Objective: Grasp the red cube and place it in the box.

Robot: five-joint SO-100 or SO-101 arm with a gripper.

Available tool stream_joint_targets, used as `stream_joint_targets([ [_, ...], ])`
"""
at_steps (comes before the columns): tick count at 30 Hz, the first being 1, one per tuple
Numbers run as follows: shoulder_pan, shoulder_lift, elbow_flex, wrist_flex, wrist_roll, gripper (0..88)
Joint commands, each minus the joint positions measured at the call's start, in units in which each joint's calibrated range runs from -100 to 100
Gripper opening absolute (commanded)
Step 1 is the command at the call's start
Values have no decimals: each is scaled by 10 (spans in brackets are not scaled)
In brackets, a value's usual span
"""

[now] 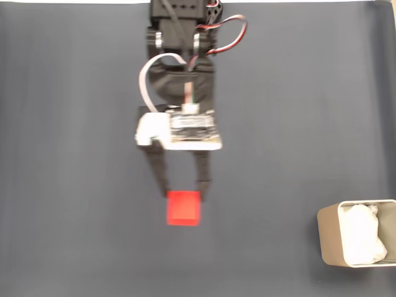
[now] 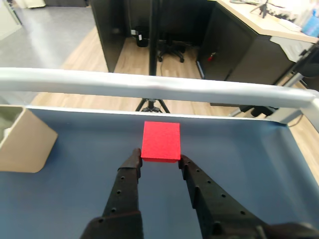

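Fixed view, left to right: we are seeing a bare dark mat (image 1: 68, 154) filling the left part of the frame. At upper centre the arm is reaching down the picture, with red and black wires (image 1: 226, 34) looping at its top and a white ribbon cable (image 1: 143, 77) curling to a circuit board (image 1: 193, 129) on the wrist. Below that, the gripper (image 1: 184, 189) is hanging with its two black fingers spread, and the red cube (image 1: 184, 207) is sitting just below centre with its upper edge between the fingertips. At the lower right corner the box (image 1: 328, 238) is standing well apart from the cube, its white wrinkled lining (image 1: 361, 232) showing inside.

Wrist view, left to right: the box (image 2: 25, 144) is entering at the left edge as a beige wall. At centre the cube (image 2: 161, 141) is held up off the mat between the fingertips. The fingers (image 2: 130, 169) are flanking the cube's near corners; we are reading them as closed on it, gripping it.

Judgement: the spread stance is suiting a grip on the cube, so we are reading this as the carry step. The fingertips are reaching only the near edge, but they are already holding the cube, so no deeper advance seems needed.
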Motion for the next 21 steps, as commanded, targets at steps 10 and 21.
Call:
stream_joint_targets([
  [10, -139, -52, -31, 30, 6, 63],
  [21, -210, 17, -133, 51, -4, 59],
])
